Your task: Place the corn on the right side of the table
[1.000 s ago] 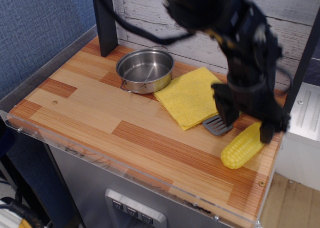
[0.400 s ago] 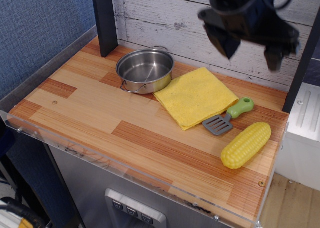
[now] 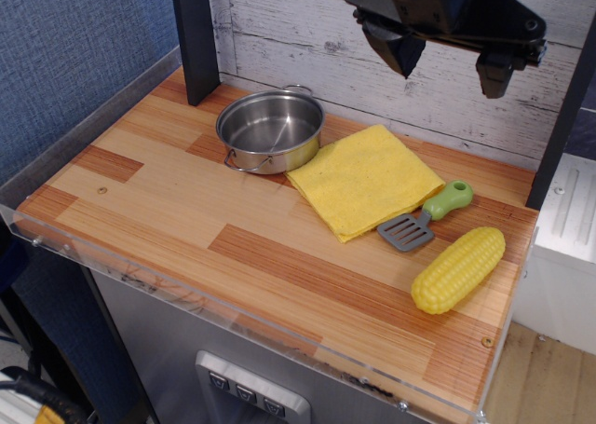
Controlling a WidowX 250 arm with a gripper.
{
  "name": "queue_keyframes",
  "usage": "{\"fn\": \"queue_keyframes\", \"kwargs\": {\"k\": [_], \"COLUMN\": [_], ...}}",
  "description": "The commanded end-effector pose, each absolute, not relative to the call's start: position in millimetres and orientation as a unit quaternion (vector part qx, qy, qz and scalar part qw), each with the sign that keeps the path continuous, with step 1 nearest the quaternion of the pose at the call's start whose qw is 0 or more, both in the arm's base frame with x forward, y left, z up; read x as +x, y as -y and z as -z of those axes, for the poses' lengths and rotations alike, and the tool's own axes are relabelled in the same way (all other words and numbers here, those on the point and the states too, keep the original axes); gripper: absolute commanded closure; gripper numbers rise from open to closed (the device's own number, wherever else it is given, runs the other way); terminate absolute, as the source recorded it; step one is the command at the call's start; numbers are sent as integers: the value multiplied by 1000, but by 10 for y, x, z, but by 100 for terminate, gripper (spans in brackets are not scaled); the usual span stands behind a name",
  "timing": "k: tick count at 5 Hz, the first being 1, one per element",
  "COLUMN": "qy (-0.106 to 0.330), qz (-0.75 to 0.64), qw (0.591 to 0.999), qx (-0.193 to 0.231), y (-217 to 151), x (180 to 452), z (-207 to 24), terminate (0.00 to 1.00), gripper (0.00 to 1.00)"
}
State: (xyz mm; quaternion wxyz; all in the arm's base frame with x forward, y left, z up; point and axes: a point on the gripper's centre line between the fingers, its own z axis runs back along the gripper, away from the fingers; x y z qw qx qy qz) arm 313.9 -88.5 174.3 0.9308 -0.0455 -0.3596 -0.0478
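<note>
The yellow plastic toy corn cob with its bumpy kernel rows (image 3: 459,270) is found lying flat on the rectangular wooden-plank-patterned worktop (image 3: 233,224), close to the right edge and set at a slant, with one tapered end towards the front corner. Nothing grips it; it is borne by the worktop alone, which suggests that the placing is done. The black robot hand (image 3: 450,62) is held high above the worktop, in front of the whitewashed plank wall (image 3: 279,33), with its two dark fingers spread wide and nothing between them, a posture fitting a release and a withdrawal clear of the things below. Just beside the cob's upper end, though seemingly not touching it, lies a small spatula with a grey slotted blade and a green handle (image 3: 426,216), its blade resting at the edge of a flat yellow folded cloth (image 3: 363,178). A round steel pot with side handles (image 3: 271,129) stands further left, well apart from the cob.
</note>
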Motion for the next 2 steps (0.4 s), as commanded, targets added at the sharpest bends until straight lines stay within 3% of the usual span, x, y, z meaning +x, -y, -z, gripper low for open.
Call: {"fn": "queue_keyframes", "kwargs": {"k": [1,2], "qy": [378,378], "qz": [48,48], "qw": [923,923], "qx": [-50,-50], "y": [869,869], "x": [2981,2981], "z": [-1842,-1842], "terminate": [0,100], "gripper": [0,0]}}
